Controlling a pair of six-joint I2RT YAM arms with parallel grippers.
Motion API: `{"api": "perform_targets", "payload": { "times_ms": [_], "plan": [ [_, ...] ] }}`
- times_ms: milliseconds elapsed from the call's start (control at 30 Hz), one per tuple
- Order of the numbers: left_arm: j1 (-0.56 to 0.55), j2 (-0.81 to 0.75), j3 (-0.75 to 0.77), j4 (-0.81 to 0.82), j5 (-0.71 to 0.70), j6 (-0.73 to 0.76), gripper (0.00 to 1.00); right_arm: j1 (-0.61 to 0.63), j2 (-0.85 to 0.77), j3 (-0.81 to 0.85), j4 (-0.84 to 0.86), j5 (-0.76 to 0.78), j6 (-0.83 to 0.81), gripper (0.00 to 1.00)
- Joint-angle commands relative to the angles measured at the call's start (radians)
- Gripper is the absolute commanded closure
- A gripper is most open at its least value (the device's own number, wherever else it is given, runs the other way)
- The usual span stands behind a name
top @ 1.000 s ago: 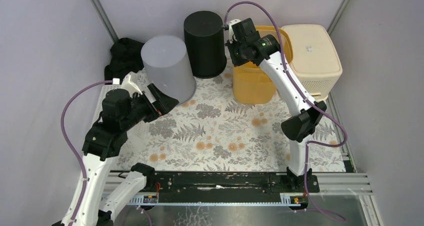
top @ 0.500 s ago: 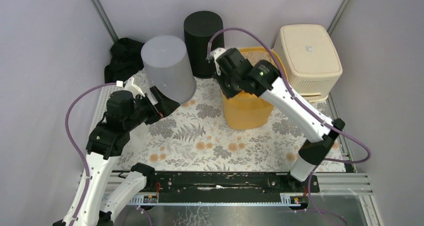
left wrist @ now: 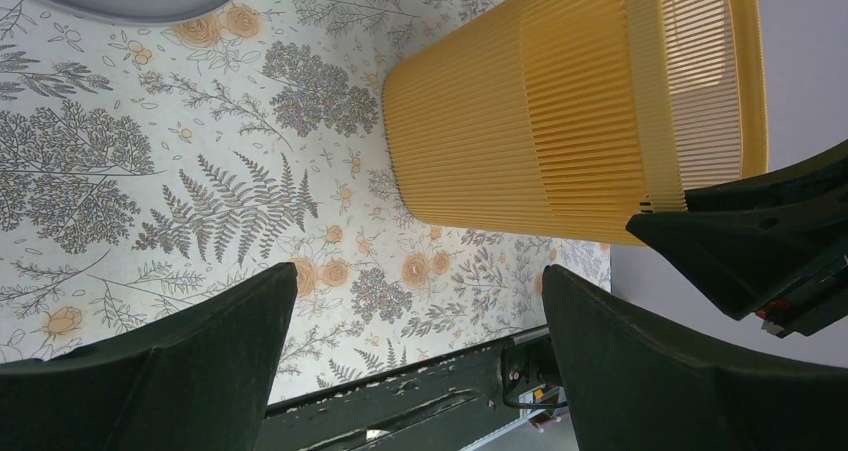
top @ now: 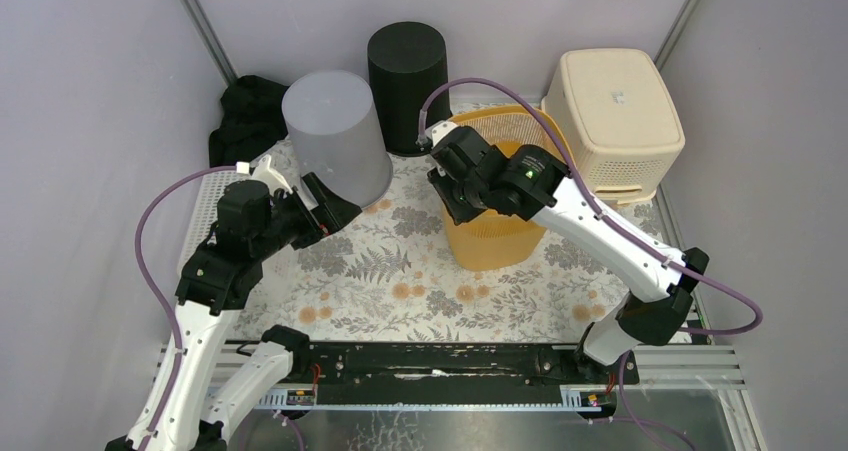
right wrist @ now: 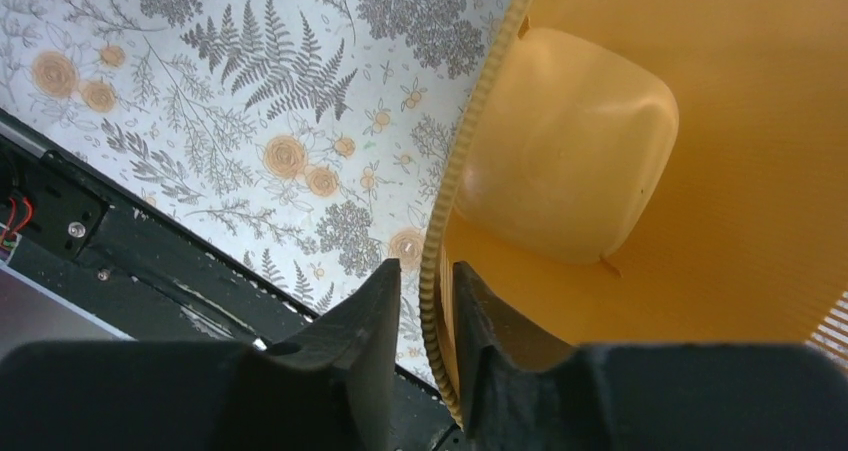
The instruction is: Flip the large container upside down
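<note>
At the centre of the tabletop [top: 400,271] the yellow basket [top: 500,241] is stood mouth-up, its rim [right wrist: 440,221] straddled by the right claw [right wrist: 423,276], narrowly parted and not pinching; light, springy plastic is judged, best gripped at the rim.

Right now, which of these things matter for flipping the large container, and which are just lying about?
In the job:
- yellow slatted basket, upright, mouth up
- right gripper, fingers astride the basket's rim

Lying about:
- grey bin, black bin and cream basket, all bottom-up
- black cloth in the far left corner
- floral mat
</note>
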Motion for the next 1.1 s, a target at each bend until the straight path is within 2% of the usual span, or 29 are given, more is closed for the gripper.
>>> {"api": "perform_targets", "payload": {
  "times_ms": [0,167,433,733,1067],
  "plan": [
    [0.004,-0.006,-0.006,0.060,0.016,0.000,0.00,0.011,0.014,0.047,-0.081,0.006,0.051,0.65],
    [0.004,-0.003,-0.011,0.064,0.025,-0.001,0.00,0.010,0.079,0.148,-0.185,0.027,0.086,0.64],
    [0.003,-0.012,-0.013,0.063,0.025,-0.001,0.00,0.009,0.164,0.214,-0.232,0.029,0.112,0.61],
    [0.004,-0.023,-0.013,0.055,0.025,0.000,0.00,0.010,0.260,0.346,-0.334,0.057,0.124,0.66],
    [0.004,-0.036,-0.021,0.048,0.029,0.004,0.00,-0.074,0.338,0.450,-0.366,0.063,0.142,0.51]
  ]
}}
